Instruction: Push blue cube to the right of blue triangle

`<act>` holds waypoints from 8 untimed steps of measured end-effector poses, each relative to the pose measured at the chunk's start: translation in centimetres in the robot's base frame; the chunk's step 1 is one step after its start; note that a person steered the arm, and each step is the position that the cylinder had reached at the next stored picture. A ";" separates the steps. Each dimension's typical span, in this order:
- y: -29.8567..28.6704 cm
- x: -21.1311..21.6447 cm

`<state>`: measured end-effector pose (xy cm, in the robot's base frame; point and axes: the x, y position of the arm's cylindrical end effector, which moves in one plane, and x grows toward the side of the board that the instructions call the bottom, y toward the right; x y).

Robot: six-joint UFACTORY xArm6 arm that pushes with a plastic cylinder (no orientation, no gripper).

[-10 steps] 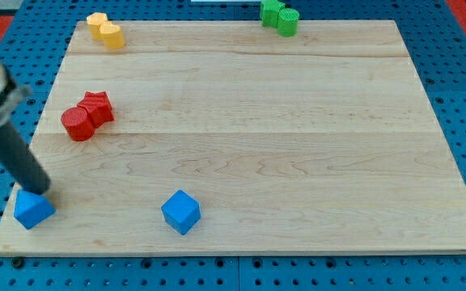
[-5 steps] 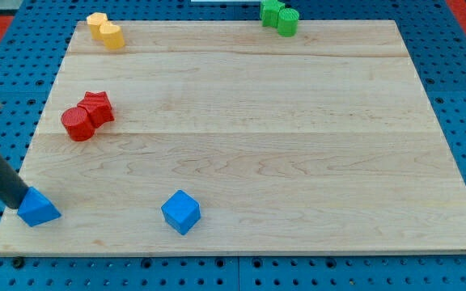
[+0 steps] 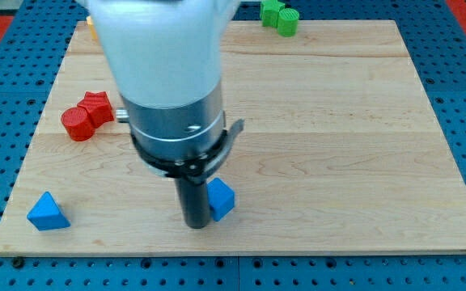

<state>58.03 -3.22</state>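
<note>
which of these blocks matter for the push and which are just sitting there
In the job: blue cube, touching my tip on its right; blue triangle, near the board's bottom left corner.

Lying about: red blocks at the left; green blocks at the top; a yellow block, mostly hidden by the arm.

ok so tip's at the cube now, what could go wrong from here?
1. My tip sits against the blue cube on its left side, so pushing from here would likely drive it toward the view's right, further from the blue triangle.
2. Both blocks lie near the bottom edge of the board; a downward-skewed push could slide the cube off.
3. The arm body hides much of the board's left half, including most of the yellow block.
</note>
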 end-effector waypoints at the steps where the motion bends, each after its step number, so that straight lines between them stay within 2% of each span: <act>1: 7.4 -0.6; 2: 7.5 -4.2; 3: 0.7 -2.0; 4: -4.6 -2.7; 5: -1.6 -6.5; 7: -3.4 -11.3; 8: -2.5 -15.7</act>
<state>42.35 -5.72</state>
